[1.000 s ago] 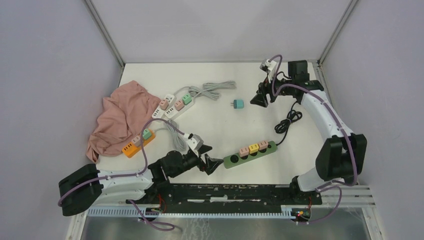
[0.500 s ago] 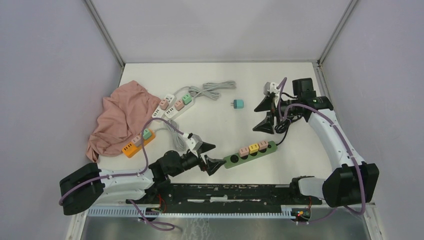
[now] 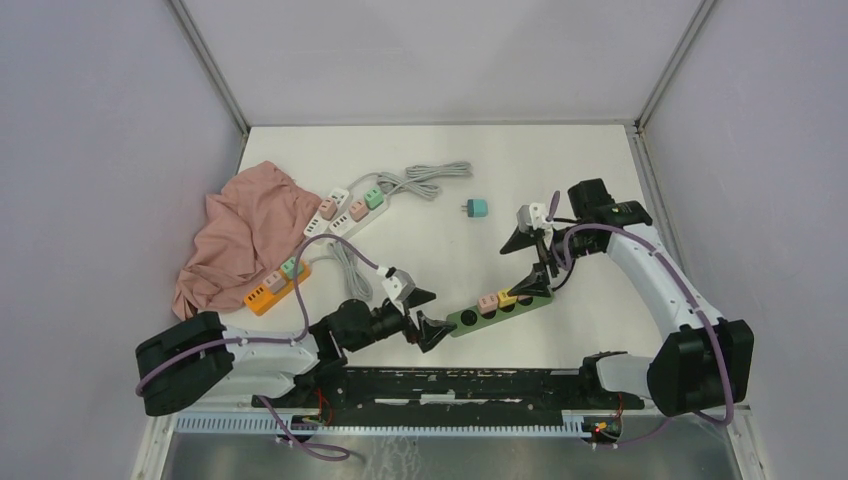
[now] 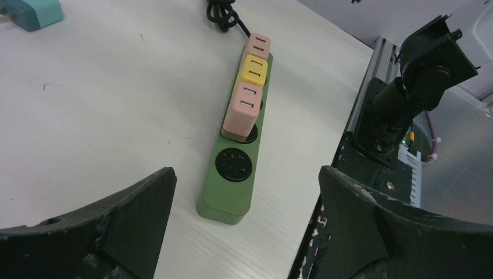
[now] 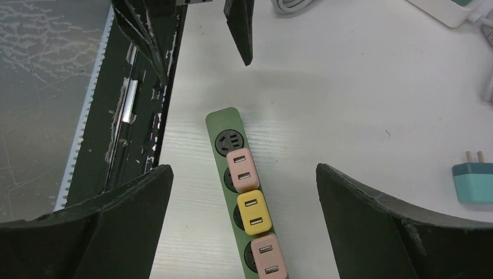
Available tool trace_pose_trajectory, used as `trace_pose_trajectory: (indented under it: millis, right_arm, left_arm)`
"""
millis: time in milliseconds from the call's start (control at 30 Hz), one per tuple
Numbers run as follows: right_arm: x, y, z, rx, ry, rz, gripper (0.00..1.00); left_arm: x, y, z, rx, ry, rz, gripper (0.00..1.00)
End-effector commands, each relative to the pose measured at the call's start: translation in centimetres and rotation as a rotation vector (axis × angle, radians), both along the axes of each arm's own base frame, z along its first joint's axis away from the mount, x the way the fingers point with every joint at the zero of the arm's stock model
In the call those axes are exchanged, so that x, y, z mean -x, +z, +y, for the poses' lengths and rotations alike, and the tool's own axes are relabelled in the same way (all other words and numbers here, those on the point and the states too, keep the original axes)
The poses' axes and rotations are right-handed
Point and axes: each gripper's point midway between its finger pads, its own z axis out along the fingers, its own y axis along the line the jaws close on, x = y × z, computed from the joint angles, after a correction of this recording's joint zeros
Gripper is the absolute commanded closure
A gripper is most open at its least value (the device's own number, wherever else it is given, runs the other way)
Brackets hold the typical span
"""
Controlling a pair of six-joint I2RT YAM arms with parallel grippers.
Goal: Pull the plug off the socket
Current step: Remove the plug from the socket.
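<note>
- The green power strip [image 3: 455, 325], a long matt slab with rounded ends, lies flat on the white, faintly grained table [image 3: 430, 240] between the two arms
- Three blocky, smooth plastic adapters stand in it in a row: near pink plug [image 4: 244, 107], yellow plug [image 4: 254, 70], far pink plug [image 4: 257, 43]
- The round black socket [image 4: 234, 164] at the near end has nothing in it
- The left gripper [image 3: 430, 314] is spread wide just off that end, holding nothing
- The right gripper [image 3: 516, 268] gapes wide over the strip's far half, empty
- A boxy teal plug [image 3: 478, 208] lies loose, well apart
</note>
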Motion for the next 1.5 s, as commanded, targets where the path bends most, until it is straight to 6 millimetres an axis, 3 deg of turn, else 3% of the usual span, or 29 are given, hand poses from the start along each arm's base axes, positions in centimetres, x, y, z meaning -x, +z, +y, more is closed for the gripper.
trace_pose_trajectory:
  millis: [0, 333, 967, 1467]
  right_arm:
    - [1.1, -1.0, 0.2, 0.017, 0.072, -0.049, 0.00]
    - [2.5, -1.8, 0.8, 0.012, 0.154, -0.088, 0.00]
    - [5.3, -6.8, 2.3, 0.238, 0.379, -0.148, 0.03]
    - [6.1, -7.9, 2.6, 0.293, 0.433, -0.149, 0.08]
  left_arm:
    - [-0.7, 2.7, -1.3, 0.067, -0.006, -0.061, 0.01]
    - [-0.7, 1.6, -1.9, 0.057, -0.018, -0.041, 0.00]
    - [-1.0, 0.8, -1.9, 0.037, -0.001, -0.024, 0.01]
    - [-1.1, 0.5, -1.7, 0.032, 0.006, -0.018, 0.00]
